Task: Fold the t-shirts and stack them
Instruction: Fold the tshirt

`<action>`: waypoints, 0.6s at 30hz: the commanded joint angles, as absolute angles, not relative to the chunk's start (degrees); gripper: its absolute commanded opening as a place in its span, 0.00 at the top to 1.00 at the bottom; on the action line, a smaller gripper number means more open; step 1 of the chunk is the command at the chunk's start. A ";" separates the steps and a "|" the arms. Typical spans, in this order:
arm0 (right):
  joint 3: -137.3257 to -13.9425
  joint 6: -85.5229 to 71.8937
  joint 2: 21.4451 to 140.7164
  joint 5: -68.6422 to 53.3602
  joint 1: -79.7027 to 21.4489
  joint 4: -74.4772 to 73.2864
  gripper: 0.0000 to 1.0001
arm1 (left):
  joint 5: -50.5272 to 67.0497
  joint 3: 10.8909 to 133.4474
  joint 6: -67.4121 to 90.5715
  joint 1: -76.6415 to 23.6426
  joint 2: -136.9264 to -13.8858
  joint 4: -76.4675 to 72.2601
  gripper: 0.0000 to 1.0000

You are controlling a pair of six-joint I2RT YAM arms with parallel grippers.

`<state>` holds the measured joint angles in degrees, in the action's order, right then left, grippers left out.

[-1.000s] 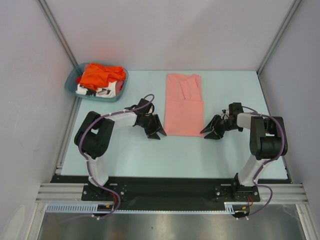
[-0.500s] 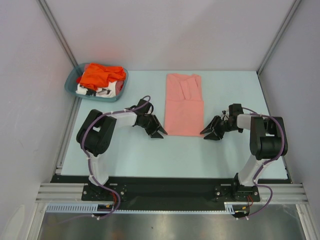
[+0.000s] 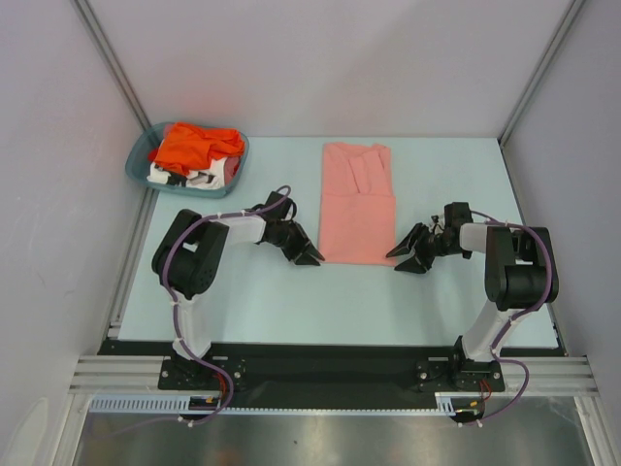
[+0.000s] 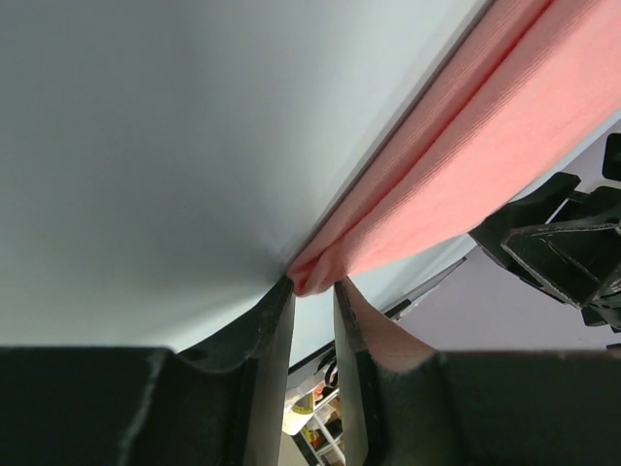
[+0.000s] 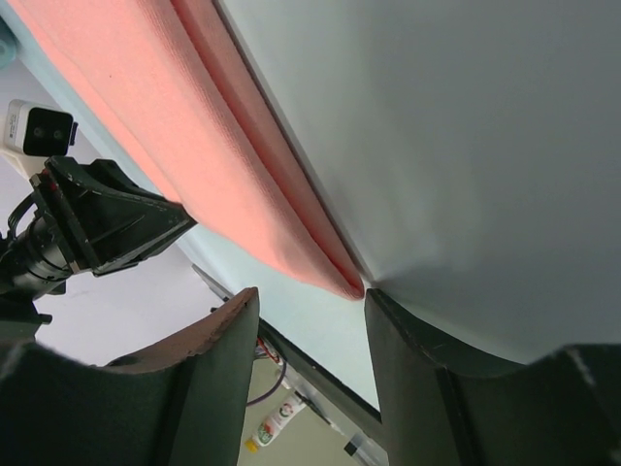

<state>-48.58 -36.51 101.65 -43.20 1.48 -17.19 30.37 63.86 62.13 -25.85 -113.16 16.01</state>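
Observation:
The salmon-pink t-shirt (image 3: 357, 204) lies mid-table, folded into a long strip. My left gripper (image 3: 309, 256) is low at its near left corner. In the left wrist view that corner (image 4: 320, 264) sits between the tips of the left gripper (image 4: 312, 283), whose jaws stand narrow with a gap still showing. My right gripper (image 3: 406, 260) is at the near right corner. It is open in the right wrist view, where the corner (image 5: 340, 277) lies against the right finger of the right gripper (image 5: 310, 296). The orange t-shirt (image 3: 194, 146) and the white printed t-shirt (image 3: 184, 177) are bunched in the basket.
The teal basket (image 3: 136, 167) stands at the back left corner of the pale table (image 3: 243, 291). Grey walls and metal frame posts (image 3: 112, 58) close in the sides and the back.
The left gripper has crept right onto the pink shirt's corner and its jaws have narrowed. The right gripper's jaws have widened a little at the other corner.

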 commanded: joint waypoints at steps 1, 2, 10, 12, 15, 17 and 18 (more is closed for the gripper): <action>-47.20 -36.03 101.95 -39.03 1.49 -16.52 0.45 | 18.11 62.84 59.94 -24.96 -117.95 19.60 0.69; -47.20 -36.12 102.04 -38.85 1.49 -16.52 0.45 | 17.76 63.02 59.59 -24.96 -118.04 19.86 0.68; -46.14 -37.97 103.09 -37.79 1.49 -15.21 0.46 | 17.49 63.63 59.15 -24.35 -118.74 20.04 0.63; -45.97 -38.84 103.36 -37.53 1.58 -14.86 0.46 | 18.01 63.72 59.32 -24.35 -119.27 19.69 0.69; -45.62 -40.25 103.19 -36.13 1.58 -15.47 0.46 | 18.10 64.07 59.06 -24.26 -119.36 19.60 0.77; -44.65 -41.65 101.78 -34.63 1.76 -16.52 0.46 | 18.02 64.60 58.28 -24.26 -119.62 19.95 0.84; -43.95 -42.27 101.08 -34.02 1.84 -16.61 0.45 | 17.93 65.21 58.01 -24.26 -119.53 20.21 0.85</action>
